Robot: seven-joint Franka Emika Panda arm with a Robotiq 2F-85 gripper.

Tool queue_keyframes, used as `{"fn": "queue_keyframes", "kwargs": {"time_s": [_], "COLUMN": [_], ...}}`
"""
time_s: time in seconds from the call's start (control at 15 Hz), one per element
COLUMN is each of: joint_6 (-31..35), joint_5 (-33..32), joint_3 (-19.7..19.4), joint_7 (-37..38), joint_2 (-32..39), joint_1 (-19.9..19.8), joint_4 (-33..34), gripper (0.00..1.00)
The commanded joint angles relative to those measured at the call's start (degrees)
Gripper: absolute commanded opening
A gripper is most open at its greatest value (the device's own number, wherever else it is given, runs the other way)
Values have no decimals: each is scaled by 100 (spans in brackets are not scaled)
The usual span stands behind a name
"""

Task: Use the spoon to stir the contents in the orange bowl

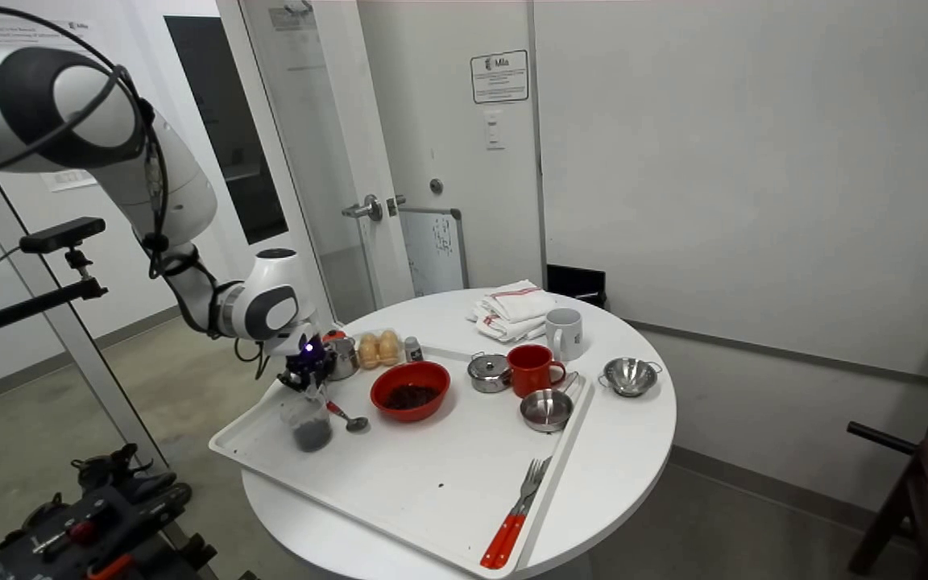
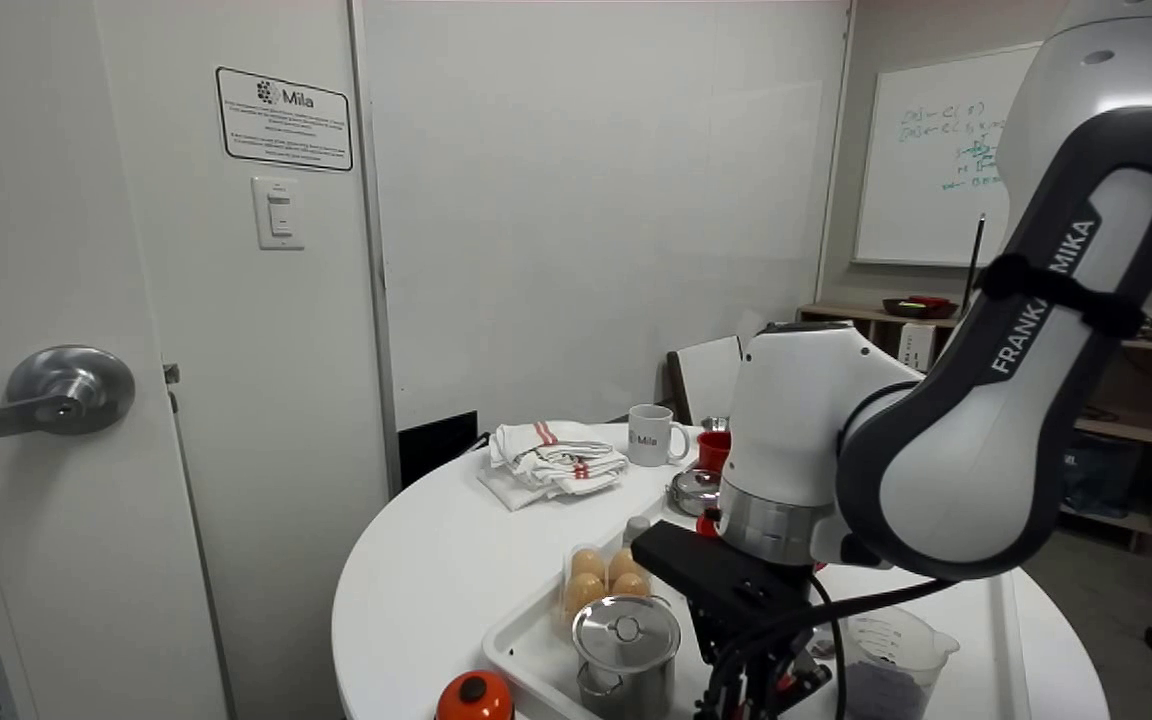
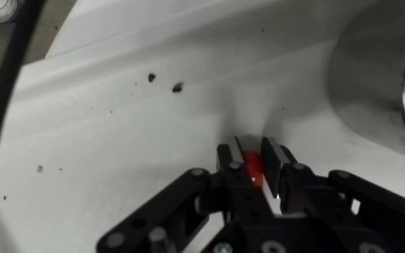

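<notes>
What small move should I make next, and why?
Probably lift the spoon straight up: the gripper is closed on its red handle, its head appears to rest on the tray, and the orange bowl stands close by.

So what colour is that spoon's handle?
The spoon handle is red; it shows best in the wrist view, where the end effector grips it.

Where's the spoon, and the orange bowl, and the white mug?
Spoon (image 1: 356,423): in an exterior view, on its metal head.
Orange bowl (image 1: 410,374): in an exterior view, on the tray.
White mug (image 2: 648,440): in an exterior view, upright on the table.
</notes>
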Motion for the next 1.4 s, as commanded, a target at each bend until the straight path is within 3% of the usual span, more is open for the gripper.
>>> {"fn": "queue_keyframes", "kwargs": {"time_s": [0.0, 1.33], "joint_6": [161, 680], "joint_5": [203, 196], "joint_3": [-8, -51], "joint_7": [-232, -569], "joint_2": [-44, -1240], "joint_1": [67, 235], "joint_4": [-37, -1059], "gripper": [5, 5]}}
